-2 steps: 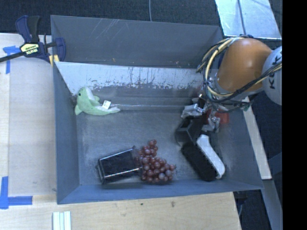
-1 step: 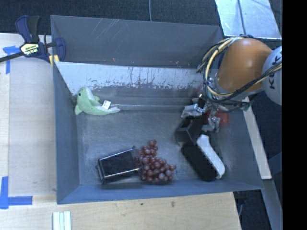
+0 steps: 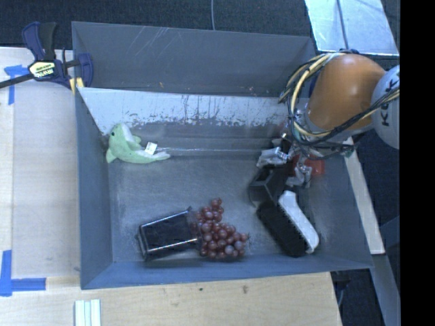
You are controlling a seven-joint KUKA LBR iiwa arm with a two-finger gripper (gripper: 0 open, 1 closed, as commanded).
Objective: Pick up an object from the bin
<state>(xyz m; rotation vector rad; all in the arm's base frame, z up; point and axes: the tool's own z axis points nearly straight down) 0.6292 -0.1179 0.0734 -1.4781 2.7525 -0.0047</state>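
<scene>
- At 7 o'clock on the floor of the bin (image 3: 95, 182), a black case (image 3: 165, 233) is lying flat against the near wall. It is sitting low and broad, so it is likely offering little edge to pinch.
- At 6 o'clock, a bunch of dark red grapes (image 3: 219, 235) is touching the right end of the case. The two are crowding each other, which is probably making either one awkward to take alone.
- At 4 to 5 o'clock, a black and white brush (image 3: 292, 228) is lying slantwise, apart from the grapes. Its near end is pointing to the near right corner, and there is free floor along its left side.
- At 3 o'clock, the gripper (image 3: 264, 187) is hanging low at the far end of the brush, so the brush is likely the thing being picked. Whether the gripper is standing wide or narrow cannot be told, and nothing is showing as held.
- Above it, the arm's orange cover (image 3: 343, 90) is leaning in over the right rim.
- At 10 o'clock, a green soft toy (image 3: 129, 148) is resting by the far wall, well apart from the gripper.
</scene>
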